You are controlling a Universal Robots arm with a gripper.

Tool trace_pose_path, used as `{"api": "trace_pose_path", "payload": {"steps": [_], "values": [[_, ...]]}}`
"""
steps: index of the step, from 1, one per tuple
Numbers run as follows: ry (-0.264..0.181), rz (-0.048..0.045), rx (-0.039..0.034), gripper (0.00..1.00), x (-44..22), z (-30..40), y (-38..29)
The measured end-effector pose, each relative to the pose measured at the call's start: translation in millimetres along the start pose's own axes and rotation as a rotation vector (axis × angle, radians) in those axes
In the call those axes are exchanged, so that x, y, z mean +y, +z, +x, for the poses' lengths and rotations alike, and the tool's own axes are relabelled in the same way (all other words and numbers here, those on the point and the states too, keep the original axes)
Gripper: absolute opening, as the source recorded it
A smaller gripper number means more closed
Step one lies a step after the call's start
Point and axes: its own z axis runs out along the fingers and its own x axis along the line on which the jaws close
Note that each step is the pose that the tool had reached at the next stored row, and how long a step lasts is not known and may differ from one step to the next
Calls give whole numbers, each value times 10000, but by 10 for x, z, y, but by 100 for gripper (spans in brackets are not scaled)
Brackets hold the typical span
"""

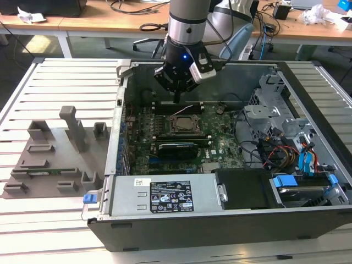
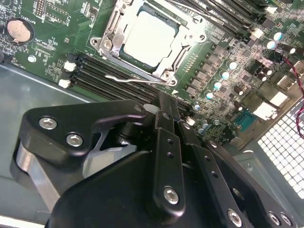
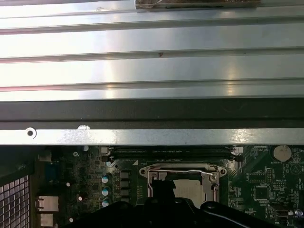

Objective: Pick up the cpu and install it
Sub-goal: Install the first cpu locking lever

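The cpu [image 2: 149,38] is a pale silvery square lying flat in the dark metal socket frame [image 2: 107,33] of the green motherboard [image 1: 220,137]. It also shows in the exterior view [image 1: 181,124] and, half hidden behind the gripper body, in the first wrist view [image 3: 189,188]. A thin wire lever [image 2: 137,78] runs along the socket's edge. My gripper [image 2: 165,100] hangs inside the case just beyond the socket's far side [image 1: 176,100]. Its black fingers [image 2: 167,142] are pressed together with nothing between them, apart from the cpu.
The open computer case [image 1: 121,110] lies on a slatted metal table [image 1: 55,82]. A power supply [image 1: 165,195] fills its near side, with a drive cage [image 1: 269,110] and cables at the exterior view's right. Grey fixture blocks [image 1: 71,129] stand to the left.
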Motion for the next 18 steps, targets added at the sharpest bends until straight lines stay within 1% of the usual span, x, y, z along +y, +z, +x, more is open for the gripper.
{"api": "trace_pose_path", "payload": {"steps": [3, 4, 5, 7, 8, 9, 12, 18], "values": [[-1, -3, -1, 11, -2, -2, 0], [-2, -16, 0, 11, -8, -3, 1], [-1, -51, 2, 11, -15, -3, 2], [-8, -213, 6, 11, -66, -4, 3], [-13, -270, 6, 11, -92, -5, 4], [-17, -427, 12, 11, -150, -6, 5], [-39, -852, 21, 11, -216, -9, 7], [-37, -854, 20, 11, -222, -8, 9]]}}
